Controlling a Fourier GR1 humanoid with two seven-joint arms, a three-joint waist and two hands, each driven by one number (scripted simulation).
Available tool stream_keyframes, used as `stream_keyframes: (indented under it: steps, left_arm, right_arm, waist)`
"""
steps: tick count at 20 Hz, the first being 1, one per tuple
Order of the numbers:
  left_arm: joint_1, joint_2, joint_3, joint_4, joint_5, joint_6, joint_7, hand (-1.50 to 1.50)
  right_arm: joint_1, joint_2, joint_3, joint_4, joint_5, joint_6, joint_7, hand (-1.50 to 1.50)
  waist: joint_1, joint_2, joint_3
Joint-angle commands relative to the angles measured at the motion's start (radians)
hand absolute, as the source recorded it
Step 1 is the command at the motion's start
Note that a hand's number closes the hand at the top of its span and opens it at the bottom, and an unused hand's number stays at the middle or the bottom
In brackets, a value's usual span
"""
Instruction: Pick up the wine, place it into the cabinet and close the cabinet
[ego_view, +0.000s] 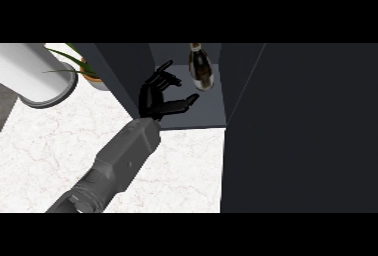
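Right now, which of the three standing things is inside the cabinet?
The wine bottle, on the cabinet floor just beyond the left hand. The white cylinder and plant stand outside, to its left.

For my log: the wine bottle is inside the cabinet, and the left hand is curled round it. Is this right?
Not fully. The head view shows the wine bottle inside the cabinet, but the left hand is open beside it.

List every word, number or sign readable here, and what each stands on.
No text can be read.
Any print on the dark glass wine bottle standing in the dark grey open cabinet is too small to make out.
The white marble counter and the white cylinder show none.
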Motion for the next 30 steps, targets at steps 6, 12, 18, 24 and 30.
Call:
stream_keyframes:
  steps: [6, 12, 18, 24, 30]
  left_arm:
    - [0.059, 0.029, 0.013, -0.043, -0.031, -0.034, -0.106, -1.50]
    - [0.106, 0.058, -0.038, -0.194, -0.061, 0.037, -0.039, -1.50]
    - [0.275, 0.067, -0.145, -0.487, -0.128, 0.091, 0.041, -1.50]
    - [0.469, 0.189, -0.253, -0.904, -0.198, 0.156, 0.186, -1.50]
    - [0.636, 0.351, -0.247, -1.279, -0.222, 0.219, 0.331, -1.50]
  right_arm:
    - [0.007, -0.009, 0.006, -0.053, -0.004, -0.007, 0.044, -1.50]
    - [0.020, 0.013, 0.015, -0.021, 0.031, -0.021, 0.019, -1.50]
    - [0.007, 0.013, 0.030, -0.065, 0.038, -0.039, 0.064, -1.50]
    - [0.012, 0.025, 0.053, -0.056, 0.057, -0.040, 0.050, -1.50]
    - [-0.034, 0.023, 0.060, -0.084, 0.059, -0.067, 0.103, -1.50]
  waist:
    - [0.040, -0.022, 0.008]
    - [0.073, -0.034, 0.010]
    - [0.087, -0.039, 0.010]
    - [0.079, -0.034, 0.010]
    - [0.066, -0.028, 0.009]
